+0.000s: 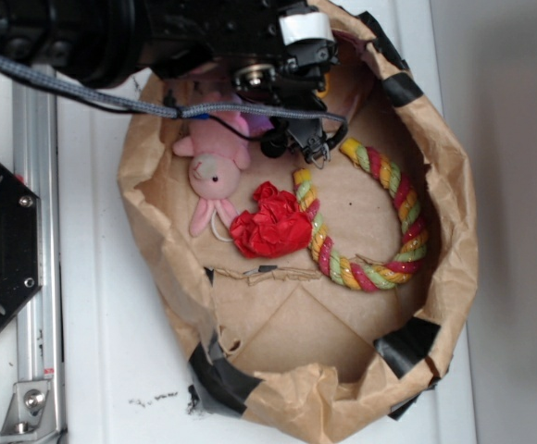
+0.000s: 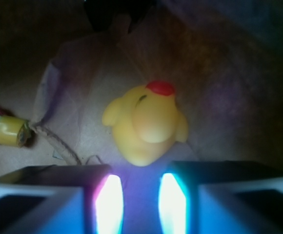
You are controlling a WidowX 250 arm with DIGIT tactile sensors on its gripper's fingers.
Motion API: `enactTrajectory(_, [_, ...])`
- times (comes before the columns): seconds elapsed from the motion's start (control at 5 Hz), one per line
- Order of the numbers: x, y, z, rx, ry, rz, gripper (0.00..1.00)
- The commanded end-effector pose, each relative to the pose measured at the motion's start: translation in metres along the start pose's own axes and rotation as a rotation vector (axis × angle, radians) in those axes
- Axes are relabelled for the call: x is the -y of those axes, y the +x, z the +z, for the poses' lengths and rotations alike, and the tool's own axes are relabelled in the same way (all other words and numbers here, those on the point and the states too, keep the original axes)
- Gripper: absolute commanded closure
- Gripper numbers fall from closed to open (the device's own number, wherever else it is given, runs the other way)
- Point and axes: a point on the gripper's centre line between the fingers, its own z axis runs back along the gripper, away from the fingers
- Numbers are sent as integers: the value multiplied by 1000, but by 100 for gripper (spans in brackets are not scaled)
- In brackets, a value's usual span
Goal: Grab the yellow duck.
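- The gripper has its jaws spread, with a clear gap between the two lit fingers; nothing sits between them.
- The yellow duck lies on the brown paper floor just ahead of the jaws, in line with the gap, red beak pointing away from them, apparently untouched.
- A rope end lies ahead and well to the left of the jaws.
- In the exterior view the arm hides the duck; a pink bunny, red cloth and paper bag show.
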Motion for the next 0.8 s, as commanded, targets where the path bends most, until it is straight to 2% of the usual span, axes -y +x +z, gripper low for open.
enactTrajectory(0.0, [-9, 24, 18, 108, -37, 41, 0])
enactTrajectory(0.4, [-9, 42, 6, 137, -46, 71, 0])
enactTrajectory(0.6, [-5, 44, 4, 133, -47, 68, 0])
